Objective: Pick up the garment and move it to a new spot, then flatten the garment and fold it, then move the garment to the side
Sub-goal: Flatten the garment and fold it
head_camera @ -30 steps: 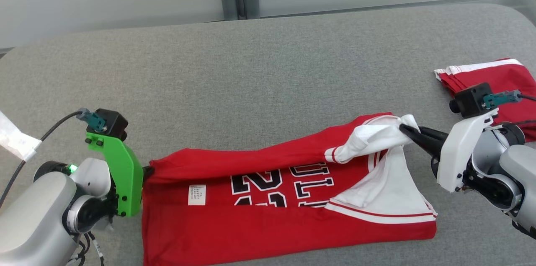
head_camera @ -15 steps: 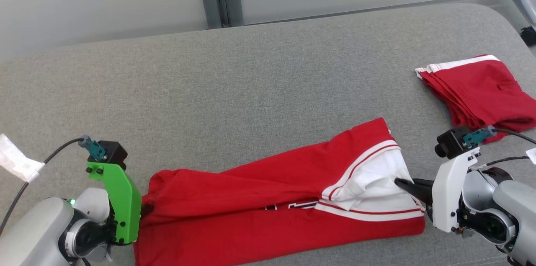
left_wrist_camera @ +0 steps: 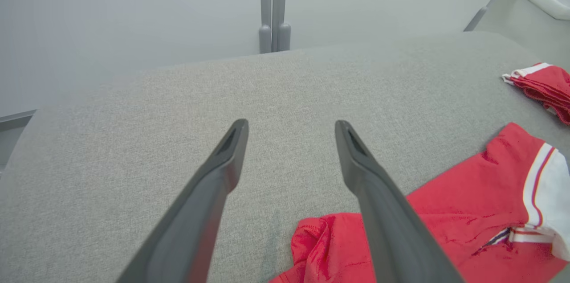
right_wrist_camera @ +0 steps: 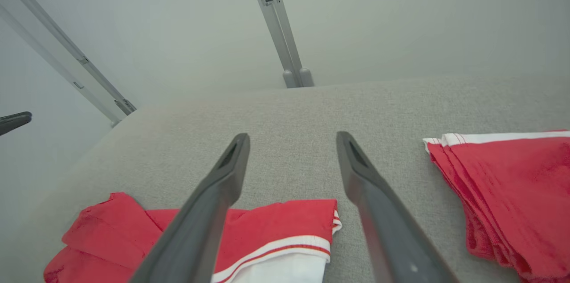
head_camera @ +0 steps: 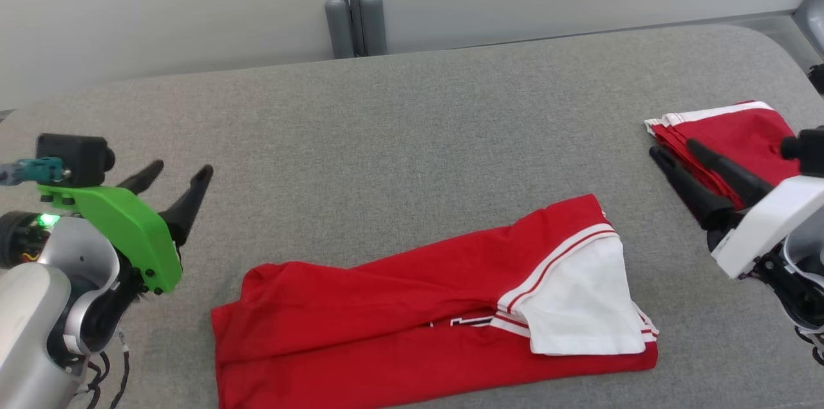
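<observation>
While the left claw (head_camera: 181,167) and right claw (head_camera: 671,146) are hanging free over the desk (head_camera: 399,125), the jersey (head_camera: 386,312) is lying on its near part as a long red strip folded lengthwise, touching neither claw. A white panel (head_camera: 579,306) with red-white trim is lying on top at the jersey's right end; a sliver of dark lettering (head_camera: 473,320) is peeking out at the fold just left of the panel. The jersey's left end is bunching up, wrinkled. The left claw is hovering beyond and to the left of the jersey's left end, fingers spread wide, gripping nothing. The right claw is hovering beyond and to the right of the jersey's right end, fingers likewise spread, gripping nothing. A folded red stack (head_camera: 740,129) with white trim is sitting well right of the jersey, partly hidden behind the right claw's fingers in head view; can't tell if they're touching it.
</observation>
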